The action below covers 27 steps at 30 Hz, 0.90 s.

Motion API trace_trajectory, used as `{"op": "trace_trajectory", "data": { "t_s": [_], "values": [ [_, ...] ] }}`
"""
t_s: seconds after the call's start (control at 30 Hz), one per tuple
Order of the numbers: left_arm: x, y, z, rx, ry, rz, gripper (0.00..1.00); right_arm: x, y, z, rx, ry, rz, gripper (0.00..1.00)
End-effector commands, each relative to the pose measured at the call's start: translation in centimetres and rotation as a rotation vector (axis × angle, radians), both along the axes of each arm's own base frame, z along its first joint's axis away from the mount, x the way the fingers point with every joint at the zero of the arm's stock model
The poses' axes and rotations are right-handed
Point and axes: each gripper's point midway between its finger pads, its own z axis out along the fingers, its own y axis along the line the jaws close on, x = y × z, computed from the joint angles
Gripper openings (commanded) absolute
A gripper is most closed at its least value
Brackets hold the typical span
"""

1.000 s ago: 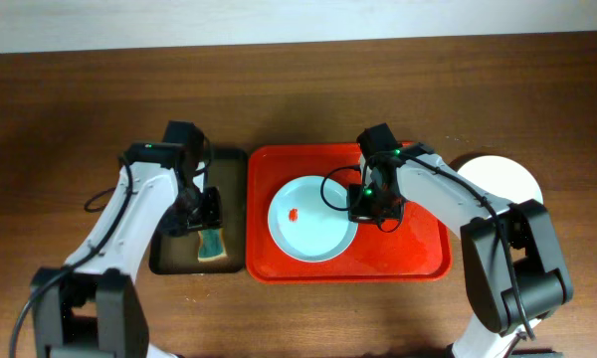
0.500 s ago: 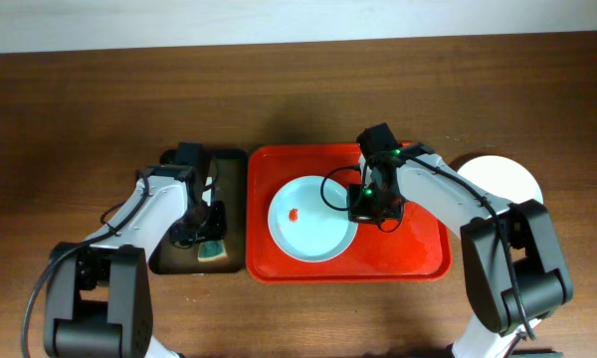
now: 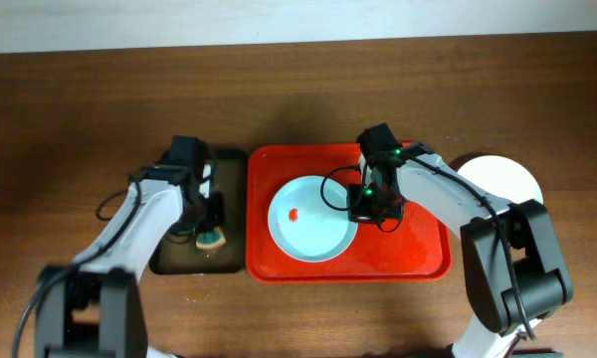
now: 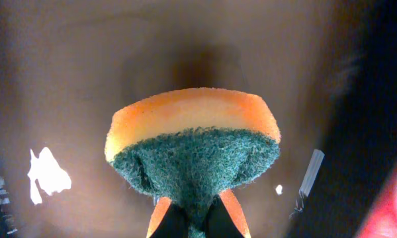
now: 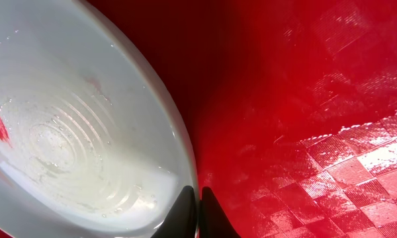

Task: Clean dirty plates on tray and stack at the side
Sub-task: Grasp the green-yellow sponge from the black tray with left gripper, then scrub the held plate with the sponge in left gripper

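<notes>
A pale plate (image 3: 308, 224) with a small red smear (image 3: 295, 213) lies on the red tray (image 3: 418, 254). My right gripper (image 3: 361, 207) is shut on this plate's right rim; in the right wrist view the dark fingers (image 5: 184, 210) pinch the rim of the plate (image 5: 73, 132) over the tray (image 5: 304, 99). Over the dark tray (image 3: 174, 254), my left gripper (image 3: 211, 229) is shut on an orange and green sponge (image 3: 214, 239). The left wrist view shows the sponge (image 4: 193, 142) squeezed at its green base by the gripper (image 4: 195, 215). Another plate (image 3: 502, 177) sits on the table right of the tray.
The narrow dark tray lies directly left of the red tray, nearly touching it. The right arm (image 3: 448, 199) reaches across the red tray's right side. Brown wooden table (image 3: 80, 99) surrounds both trays, with a pale wall strip along the far edge.
My left gripper came down onto the sponge in the dark tray and closed on it. The right gripper and the plate have not moved.
</notes>
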Motion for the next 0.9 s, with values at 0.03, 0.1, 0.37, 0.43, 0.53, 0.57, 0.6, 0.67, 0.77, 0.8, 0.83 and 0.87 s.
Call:
{"op": "trace_trajectory", "data": {
  "t_s": [0.03, 0.1, 0.37, 0.43, 0.53, 0.57, 0.6, 0.67, 0.77, 0.8, 0.83, 0.87],
  "values": [
    [3.1, 0.1, 7.6, 0.000, -0.262, -0.030, 0.00, 0.5, 0.3, 0.8, 0.014, -0.025, -0.001, 0.14],
    [3.2, 0.5, 8.0, 0.023, -0.281, -0.024, 0.00, 0.5, 0.3, 0.8, 0.014, -0.025, -0.001, 0.22],
    [3.0, 0.3, 6.6, 0.017, -0.230, -0.029, 0.00, 0.5, 0.3, 0.8, 0.015, -0.026, -0.001, 0.24],
    [2.9, -0.1, 5.6, 0.003, -0.199, -0.052, 0.00, 0.5, 0.3, 0.8, 0.015, -0.025, -0.001, 0.04],
    [2.7, -0.8, 4.6, -0.027, -0.163, -0.107, 0.00, 0.6, 0.6, 0.8, 0.020, -0.031, 0.007, 0.04],
    [2.7, -0.9, 4.3, -0.029, -0.153, -0.110, 0.00, 0.5, 1.0, 0.8, 0.026, -0.040, 0.034, 0.04],
    [2.6, -0.9, 3.9, -0.031, -0.138, -0.114, 0.00, 0.5, 1.4, 0.9, 0.041, -0.051, 0.065, 0.04],
    [2.4, -1.6, 2.7, -0.067, -0.099, -0.143, 0.00, 0.5, 1.7, 1.0, 0.049, -0.055, 0.080, 0.04],
    [2.1, -2.1, 2.5, -0.094, -0.082, -0.164, 0.00, 0.5, 1.6, 1.0, 0.048, -0.056, 0.080, 0.04],
    [2.1, -2.1, 3.0, -0.093, -0.075, -0.158, 0.00, 0.5, 1.6, 1.0, 0.048, -0.056, 0.080, 0.04],
    [2.2, -2.1, 3.7, -0.094, -0.068, -0.149, 0.00, 0.5, 1.6, 1.0, 0.048, -0.055, 0.080, 0.04],
    [2.5, -2.2, 5.3, -0.095, -0.068, -0.149, 0.00, 0.5, 1.6, 1.0, 0.047, -0.053, 0.071, 0.04]
  ]
}}
